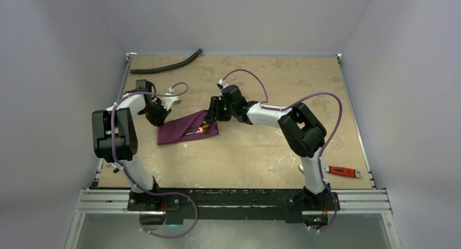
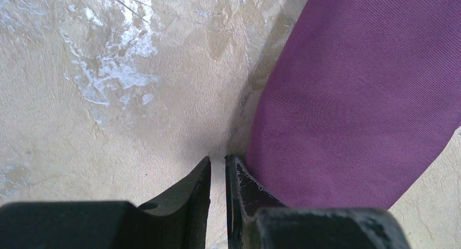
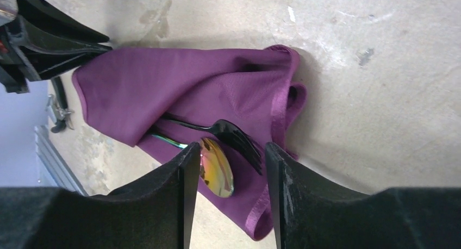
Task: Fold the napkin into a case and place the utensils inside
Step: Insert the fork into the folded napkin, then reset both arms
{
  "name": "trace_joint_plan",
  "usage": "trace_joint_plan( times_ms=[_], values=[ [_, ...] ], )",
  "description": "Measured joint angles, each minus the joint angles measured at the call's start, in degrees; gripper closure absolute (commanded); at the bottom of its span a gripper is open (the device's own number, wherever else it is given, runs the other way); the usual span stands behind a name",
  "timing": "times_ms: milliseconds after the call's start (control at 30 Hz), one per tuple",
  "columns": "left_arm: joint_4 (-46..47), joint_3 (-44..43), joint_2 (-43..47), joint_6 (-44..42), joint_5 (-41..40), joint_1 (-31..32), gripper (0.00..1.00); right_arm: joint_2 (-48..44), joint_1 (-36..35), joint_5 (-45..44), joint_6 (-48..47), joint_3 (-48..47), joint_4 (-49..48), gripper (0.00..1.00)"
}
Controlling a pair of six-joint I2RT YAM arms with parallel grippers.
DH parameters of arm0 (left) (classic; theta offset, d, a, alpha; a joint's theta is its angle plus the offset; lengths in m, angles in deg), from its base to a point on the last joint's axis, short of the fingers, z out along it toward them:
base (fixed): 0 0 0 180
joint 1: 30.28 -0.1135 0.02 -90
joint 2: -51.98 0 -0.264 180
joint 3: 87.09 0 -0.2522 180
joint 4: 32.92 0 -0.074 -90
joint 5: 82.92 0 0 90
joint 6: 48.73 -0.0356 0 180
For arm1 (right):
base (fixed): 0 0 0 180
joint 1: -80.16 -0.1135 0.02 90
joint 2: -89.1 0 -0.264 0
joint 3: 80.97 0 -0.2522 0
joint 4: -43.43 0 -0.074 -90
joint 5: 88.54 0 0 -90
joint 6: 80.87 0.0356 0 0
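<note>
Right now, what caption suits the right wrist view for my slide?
Right gripper, jaws open, poised over the fork and gold-bowled spoon tucked in the folded purple napkin.

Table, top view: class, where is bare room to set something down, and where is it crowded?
Bare: table far right, beyond right arm; near middle, between napkin and front rail. Crowded: at the napkin, left gripper and right gripper beside it.
</note>
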Motion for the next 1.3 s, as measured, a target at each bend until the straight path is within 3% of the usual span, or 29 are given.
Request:
trace_joint_plan(
  times_ms=[333,533,633,767,867,933,1133,1167,1200,1300],
  values=[
    [-0.2,0.0,0.0,-0.5,0.1,0.2,0.87,-6.9,1.1,-5.1,-4.0,1.5,6.0,0.45],
    [0.0,0.0,0.0,-0.1,0.0,1.8,0.87,-15.8,7.5,-6.1,-4.9,7.5,6.6,0.43],
    [0.4,0.0,0.0,0.9,0.3,3.6,0.87,-19.7,11.9,-7.8,-5.7,10.3,7.7,0.38],
    [0.1,-0.2,0.0,2.3,1.3,5.5,0.88,-23.8,16.4,-10.0,-7.1,12.3,9.4,0.18],
    [-0.6,-0.3,0.0,3.5,1.6,6.3,0.86,-25.9,19.1,-10.4,-8.2,12.9,10.1,0.16],
    [-1.2,-0.6,0.0,3.9,1.2,6.5,0.77,-26.9,20.9,-10.8,-8.8,13.1,10.8,0.16],
    [-1.3,-5.9,0.0,8.3,-1.5,2.6,0.16,-27.6,24.6,-19.0,-10.2,13.4,12.9,0.13],
    [0.2,-7.0,0.1,9.7,-1.9,1.4,0.13,-27.8,24.9,-22.1,-10.4,13.9,12.5,0.04],
    [2.3,-7.8,0.5,11.6,-2.5,0.4,0.11,-28.2,25.1,-24.8,-10.5,14.9,11.6,0.01],
    [8.3,-7.7,3.1,16.9,-2.9,-1.3,0.08,-32.7,25.3,-34.0,-11.9,23.9,5.1,0.01]
  ],
)
